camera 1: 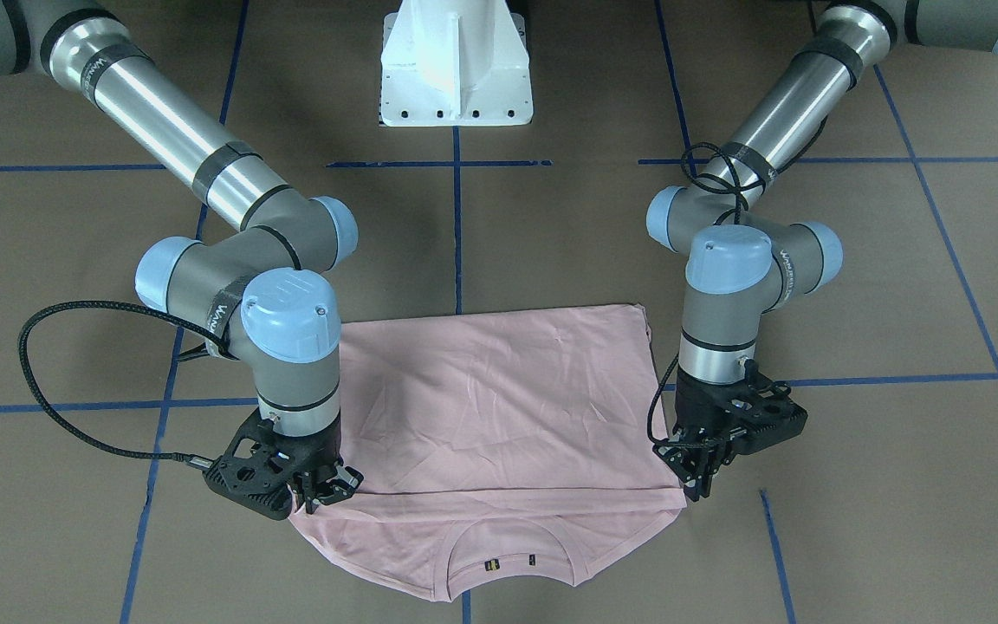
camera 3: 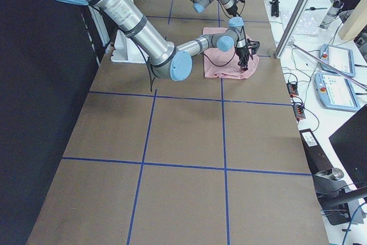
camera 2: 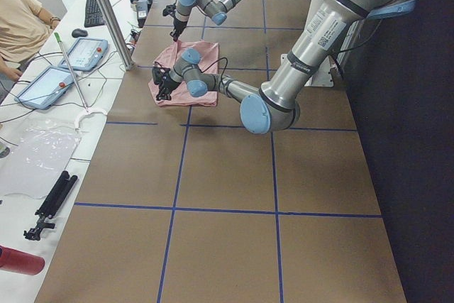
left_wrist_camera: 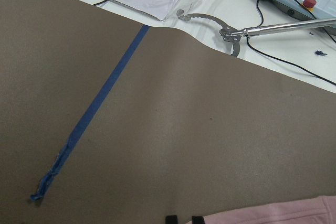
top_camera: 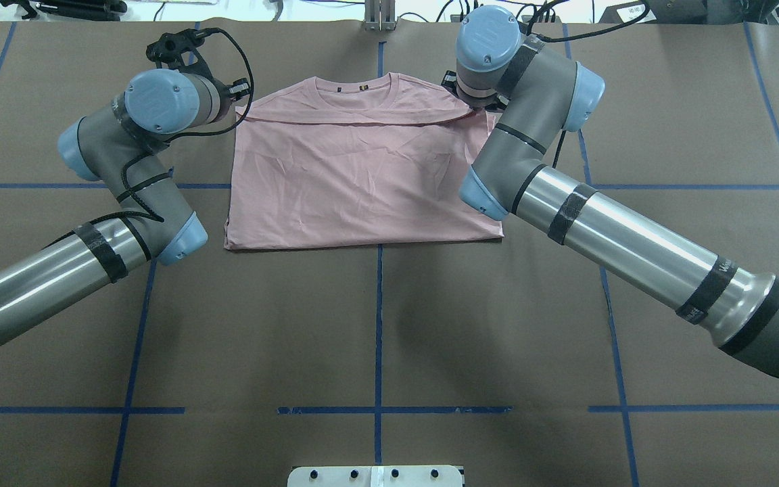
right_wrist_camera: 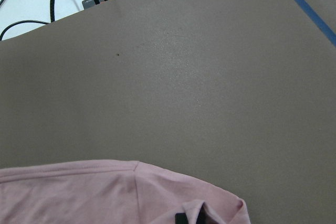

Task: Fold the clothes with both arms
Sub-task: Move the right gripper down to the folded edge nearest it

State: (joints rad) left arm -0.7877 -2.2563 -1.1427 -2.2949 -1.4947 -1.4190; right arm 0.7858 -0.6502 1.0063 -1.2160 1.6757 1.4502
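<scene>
The shirt (top_camera: 362, 182) lies flat on the table (top_camera: 376, 325) at the middle of its far edge, collar (camera 1: 508, 530) toward that edge. It is folded across, and the upper layer's edge runs straight from shoulder to shoulder just below the collar. No print shows on the plain pink cloth. Both arms reach out over the table to the ends of that fold line. The left gripper (camera 1: 700, 475) points down just beside the shirt's corner on that side. In its wrist view the fingertips (left_wrist_camera: 170, 219) stand a narrow gap apart with bare table between them, and the pink edge lies just off to one side, so it holds nothing. The right gripper (camera 1: 326, 492) is down at the opposite corner, touching the cloth. In its wrist view the fingertips (right_wrist_camera: 181, 217) show a similar narrow gap with pink cloth in it and a small raised fold beside them. I cannot tell whether they pinch that cloth or only straddle it. Blue tape lines (top_camera: 379, 352) cross the brown table.
</scene>
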